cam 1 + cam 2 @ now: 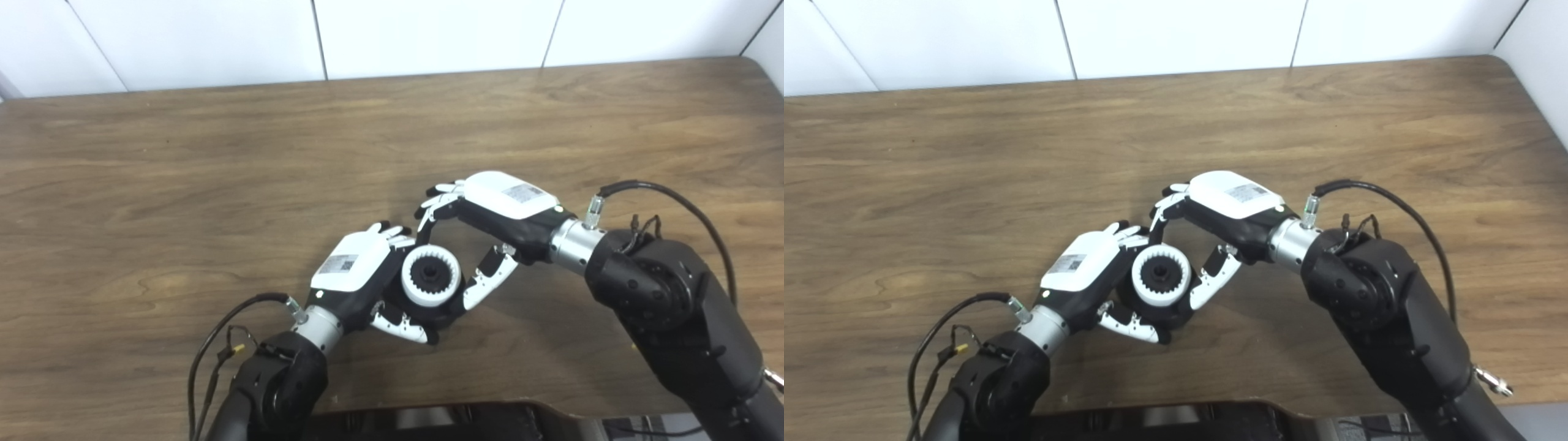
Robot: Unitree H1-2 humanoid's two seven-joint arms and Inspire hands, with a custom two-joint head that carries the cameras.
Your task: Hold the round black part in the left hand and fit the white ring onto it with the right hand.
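Left robot hand [361,275] cradles round black part under white ring [430,276] (bore upward).

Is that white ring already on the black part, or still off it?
On, it seems. The white ring encircles the round black part, whose black hub shows through its toothed centre. How fully seated it is, I cannot tell.

white ring [430,275] around round black part [430,271]; brown wood-grain table [184,171]; white-and-black hands.

Black arms, silver wrists, white-backed left hand [355,269] and right hand [499,208], black cables.
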